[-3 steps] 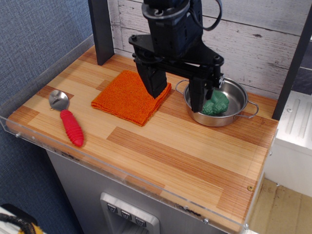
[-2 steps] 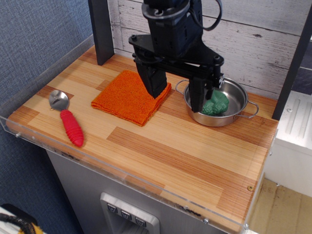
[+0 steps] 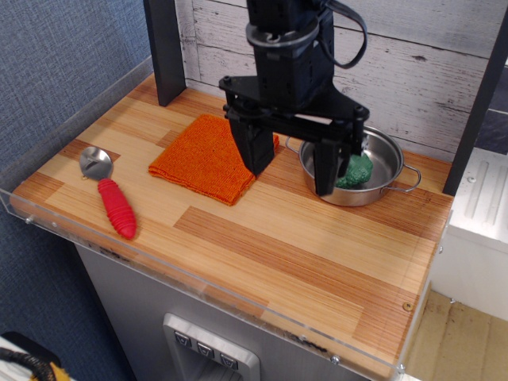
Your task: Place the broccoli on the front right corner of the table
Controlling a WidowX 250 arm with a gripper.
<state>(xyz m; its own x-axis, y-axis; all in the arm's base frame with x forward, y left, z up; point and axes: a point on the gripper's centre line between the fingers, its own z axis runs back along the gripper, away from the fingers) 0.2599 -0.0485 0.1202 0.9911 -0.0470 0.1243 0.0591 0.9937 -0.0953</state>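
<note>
The teal-green toy broccoli (image 3: 355, 171) lies inside the steel pot (image 3: 386, 173) at the back right of the striped wooden table (image 3: 302, 254). My black gripper (image 3: 290, 170) hangs open above the pot's left rim, its right finger (image 3: 326, 167) in front of the broccoli's left side and its left finger (image 3: 255, 148) over the orange cloth's right edge. It holds nothing. Part of the broccoli is hidden behind the right finger.
An orange folded cloth (image 3: 205, 156) lies left of the pot. A red-handled metal scoop (image 3: 111, 197) lies at the front left. A clear acrylic rim (image 3: 198, 294) edges the table. A dark post (image 3: 165, 48) stands at the back left.
My gripper has shifted a little to the right and toward the front, covering more of the broccoli. The broccoli and pot have not moved.
</note>
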